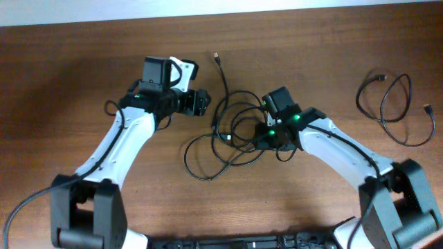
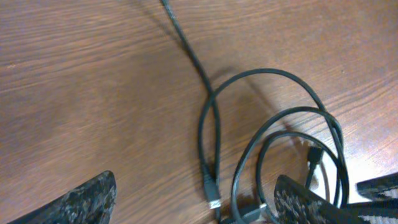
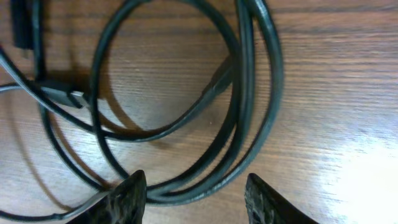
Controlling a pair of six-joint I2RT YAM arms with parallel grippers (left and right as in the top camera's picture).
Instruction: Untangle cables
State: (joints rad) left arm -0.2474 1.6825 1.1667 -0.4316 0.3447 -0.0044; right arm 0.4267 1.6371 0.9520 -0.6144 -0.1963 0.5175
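Cables point(image 1: 228, 138) lie mostly in one knot at the middle of the table point(image 1: 76, 76), between the two arms. One tail runs out of it toward the far edge and ends in a plug point(image 1: 217, 55). Another cable point(image 1: 384, 116) lies by itself well off to the right, clear of the knot, so I judge that one done. The middle heap is what is left: several loops cross and lie over one another there, and no strand looks freed.

The left gripper point(image 2: 199, 199) hangs at the knot's left side with its jaws spread wide and nothing between them but a loose plug end point(image 2: 211, 194) lying on the wood. The right gripper point(image 3: 194, 186) is low over the knot's right side, jaws apart and straddling a bundle of strands without pinching any.

No box, tray or other container is in view.
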